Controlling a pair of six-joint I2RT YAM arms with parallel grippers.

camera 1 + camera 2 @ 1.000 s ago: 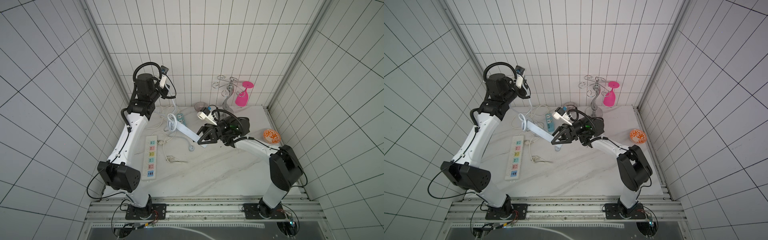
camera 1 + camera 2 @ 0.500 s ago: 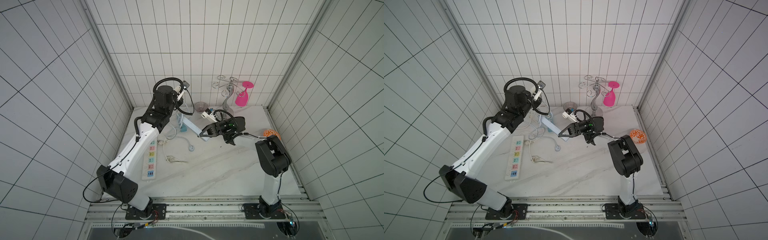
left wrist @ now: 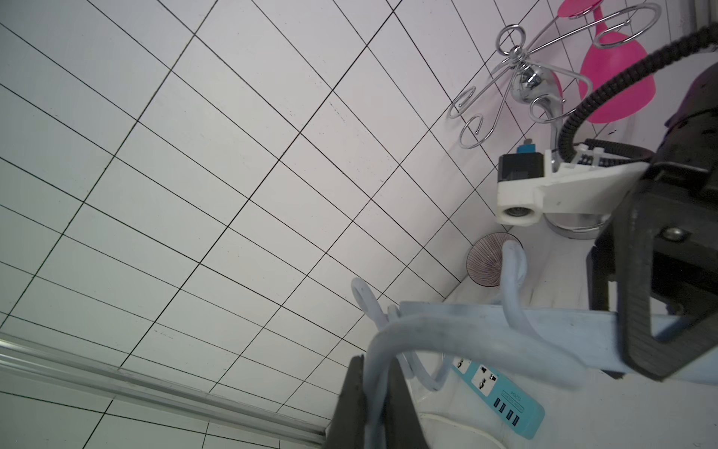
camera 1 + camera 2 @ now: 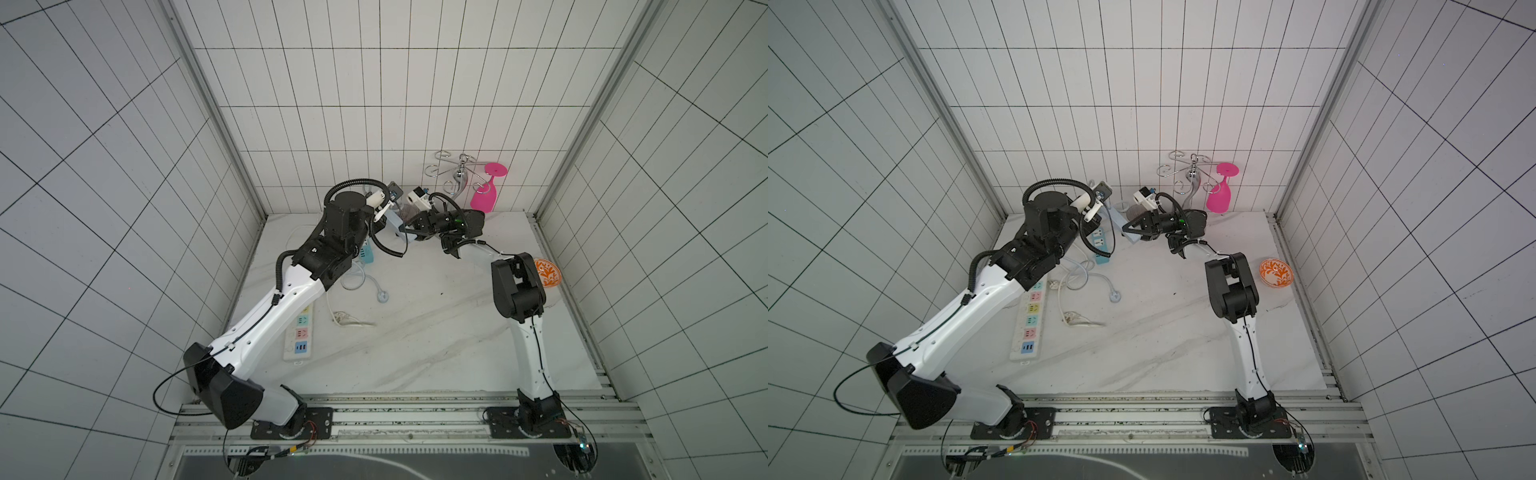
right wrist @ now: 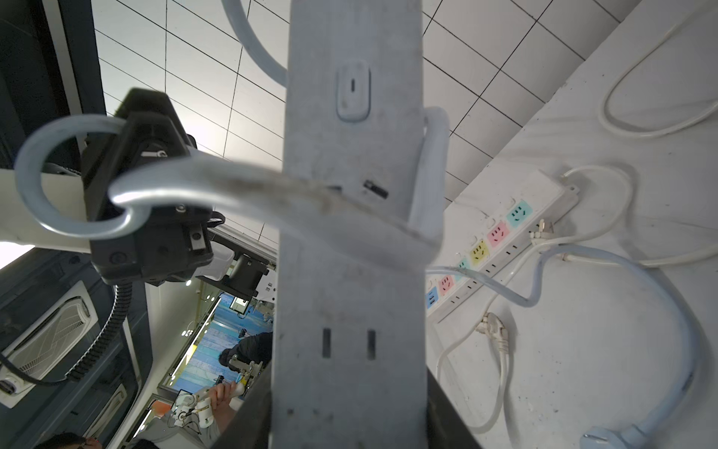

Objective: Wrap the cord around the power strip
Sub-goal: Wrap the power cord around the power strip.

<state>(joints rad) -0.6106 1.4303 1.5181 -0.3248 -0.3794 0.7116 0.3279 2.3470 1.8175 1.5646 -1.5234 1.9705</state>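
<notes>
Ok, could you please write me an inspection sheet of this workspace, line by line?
Surface: white marble table, grey veins.
Job's things: power strip held above the table; cord looped across it, plug on the table.
Clutter: white strip, turquoise strip, orange bowl, pink glass, wire rack, striped bowl.
End effectors: left end effector shut on cord; right end effector shut on power strip.
Cables: thin white cables loose beside the white strip.
Surroundings: white tiled walls.

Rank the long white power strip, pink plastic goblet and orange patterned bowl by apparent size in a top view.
Largest: long white power strip. Then pink plastic goblet and orange patterned bowl, too alike to rank.
</notes>
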